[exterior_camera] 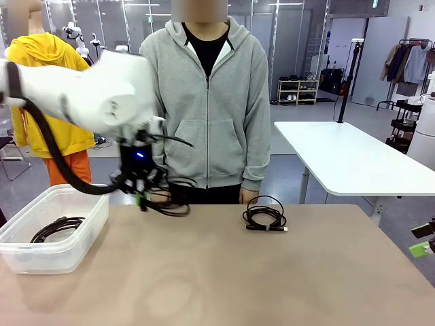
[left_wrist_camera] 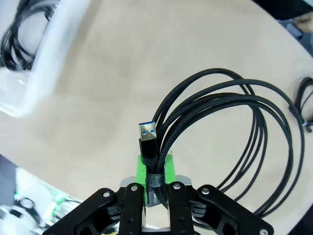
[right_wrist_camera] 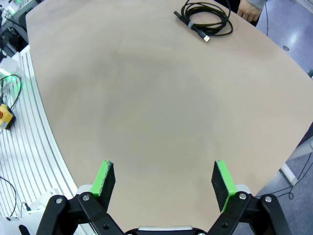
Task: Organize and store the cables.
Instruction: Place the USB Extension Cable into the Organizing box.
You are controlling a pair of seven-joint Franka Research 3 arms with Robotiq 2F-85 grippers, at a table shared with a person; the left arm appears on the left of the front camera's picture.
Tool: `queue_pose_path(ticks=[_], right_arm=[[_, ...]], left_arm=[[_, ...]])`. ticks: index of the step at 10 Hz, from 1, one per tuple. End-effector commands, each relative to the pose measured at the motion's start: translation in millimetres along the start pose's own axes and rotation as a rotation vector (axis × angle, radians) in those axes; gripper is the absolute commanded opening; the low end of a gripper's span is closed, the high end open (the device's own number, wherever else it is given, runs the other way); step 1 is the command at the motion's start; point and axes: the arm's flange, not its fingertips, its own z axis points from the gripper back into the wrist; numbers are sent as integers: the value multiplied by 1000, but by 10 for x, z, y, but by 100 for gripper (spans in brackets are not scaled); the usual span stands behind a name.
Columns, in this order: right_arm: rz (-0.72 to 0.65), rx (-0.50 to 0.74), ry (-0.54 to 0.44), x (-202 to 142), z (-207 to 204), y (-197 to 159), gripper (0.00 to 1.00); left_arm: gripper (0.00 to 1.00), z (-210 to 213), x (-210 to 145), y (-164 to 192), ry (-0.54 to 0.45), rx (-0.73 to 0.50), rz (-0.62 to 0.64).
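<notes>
We note the left gripper clamped on a coiled cable, its loop hanging by the table's far edge, near the bin holding another cable. We judge this the carry step. Next: swing over the bin and let go. The left wrist view shows the blue-tipped plug just above the jaws. The right wrist view shows the right gripper spread wide and empty, and a third cable lying on the table.

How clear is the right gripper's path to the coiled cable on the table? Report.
Probably clear: the right gripper stands open, with only bare table between it and the coiled cable.
</notes>
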Motion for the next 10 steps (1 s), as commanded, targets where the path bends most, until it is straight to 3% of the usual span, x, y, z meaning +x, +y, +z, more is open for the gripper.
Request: queue_pose_path(ticks=[1,3,6,8,9,10], right_arm=[[-25,4,-10,29,5,15,100],[-25,4,-10,29,5,15,100],[-25,4,-10,29,5,15,100],[-25,4,-10,29,5,15,100],[-25,4,-10,29,5,15,100],[-25,4,-10,29,5,15,100]], left_arm=[[16,198,266,527,52,-9,-90],[16,273,623,1289,-2,-68,-168],[16,271,978,2228,-30,-77,-132],[16,308,1070,2556,-49,-41,-71],[16,383,1056,2536,-67,-67,-55],[16,289,1142,2568,-20,-27,-79]])
